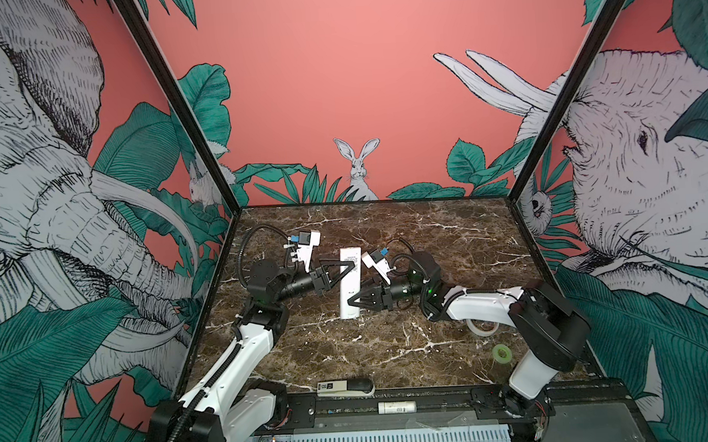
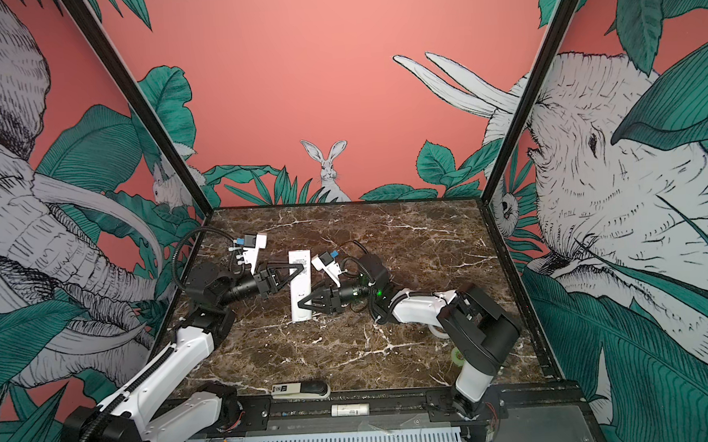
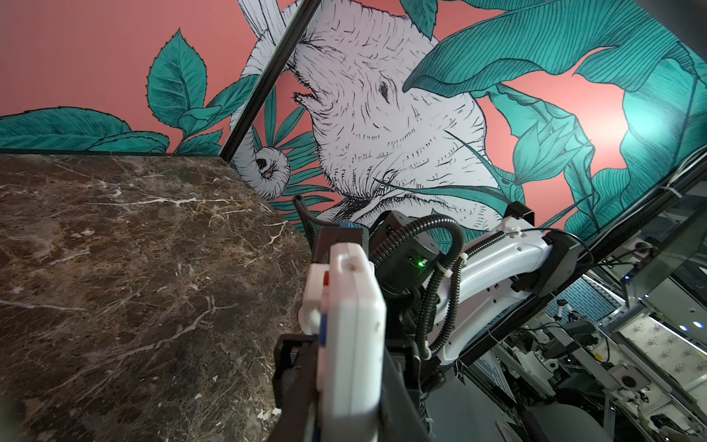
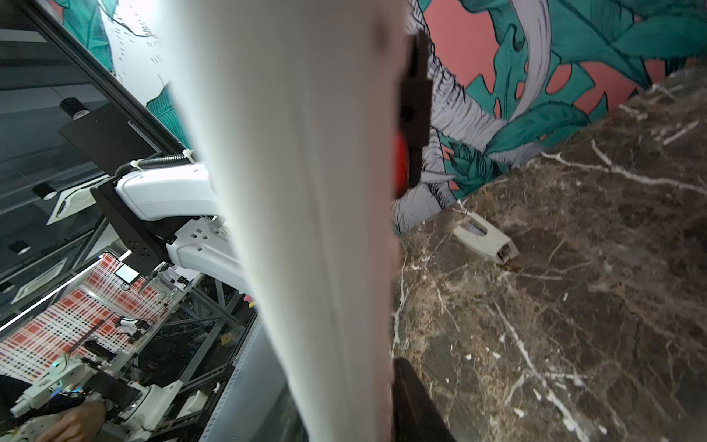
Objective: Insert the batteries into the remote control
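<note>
The remote control is a slim white bar pointing front to back at mid-table, its printed back side up. My left gripper is shut across its far part. In the left wrist view the remote control runs edge-on between the black fingers. My right gripper is partly open around the near part. In the right wrist view the remote control fills the middle, with its red button at the edge and one finger beside it. No batteries show in any view.
A white-and-black stapler lies at the table's front edge, with a white labelled tube on the rail in front of it. A clear tape roll and a green roll sit under the right arm. A small pale notched piece lies on the marble.
</note>
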Controlling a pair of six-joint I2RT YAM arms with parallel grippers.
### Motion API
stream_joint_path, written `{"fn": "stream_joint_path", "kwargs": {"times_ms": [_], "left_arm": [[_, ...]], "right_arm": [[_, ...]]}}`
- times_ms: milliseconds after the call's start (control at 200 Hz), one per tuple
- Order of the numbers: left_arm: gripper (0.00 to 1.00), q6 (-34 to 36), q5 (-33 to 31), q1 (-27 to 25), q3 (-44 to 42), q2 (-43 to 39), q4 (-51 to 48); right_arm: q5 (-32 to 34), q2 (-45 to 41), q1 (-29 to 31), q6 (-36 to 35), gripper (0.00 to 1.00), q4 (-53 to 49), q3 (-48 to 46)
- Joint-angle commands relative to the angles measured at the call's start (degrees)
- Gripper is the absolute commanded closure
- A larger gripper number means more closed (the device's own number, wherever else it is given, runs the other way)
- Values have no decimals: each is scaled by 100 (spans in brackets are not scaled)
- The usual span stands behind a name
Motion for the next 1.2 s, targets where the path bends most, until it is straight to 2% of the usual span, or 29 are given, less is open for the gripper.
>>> {"fn": "stream_joint_path", "kwargs": {"times_ms": [0, 210, 375, 395, 415, 435, 470, 495, 510, 610, 665, 785, 875, 1040, 1195], "left_arm": [[100, -501, 792, -265, 158, -258, 313], [100, -429, 708, -270, 150, -253, 209], [100, 169, 424, -253, 264, -277, -770], [86, 258, 367, -237, 292, -268, -937], [65, 351, 303, -209, 330, -254, -1119], [49, 417, 234, -169, 355, -244, -1302], [28, 474, 147, -65, 384, -217, -1519], [5, 480, 73, 37, 393, -214, -1622], [1, 481, 23, 118, 394, -202, -1685], [0, 387, -22, 650, 338, -186, -1859], [0, 657, -106, 851, 438, -185, -2422], [0, 1989, -618, 909, 964, -116, -4517], [1, 2414, -859, 908, 1168, -5, -5212], [0, 2583, -1022, 900, 1158, 24, -5452], [0, 2679, -1154, 902, 1150, -46, -5561]], "right_arm": [[765, 265, -229, 728, 65, 1125, 109], [762, 324, -275, 907, 80, 1416, 130], [835, 219, -421, 857, 85, 1207, 3], [867, 191, -442, 831, 86, 1131, -23], [896, 163, -460, 792, 87, 1033, -42], [910, 136, -484, 754, 87, 932, -52], [934, 85, -509, 670, 88, 721, -79], [961, 42, -536, 582, 89, 519, -88], [977, 9, -545, 518, 89, 369, -84], [1279, -272, -602, -142, 90, -1023, -54], [1578, -431, -608, -659, 89, -2178, 78], [2969, -500, -603, -1703, 89, -5266, 720], [4085, -356, -603, -2074, 89, -7121, 1324], [5395, 24, -595, -2169, 88, -8566, 1907], [6056, 665, -500, -2254, 86, -9666, 2645]]}}
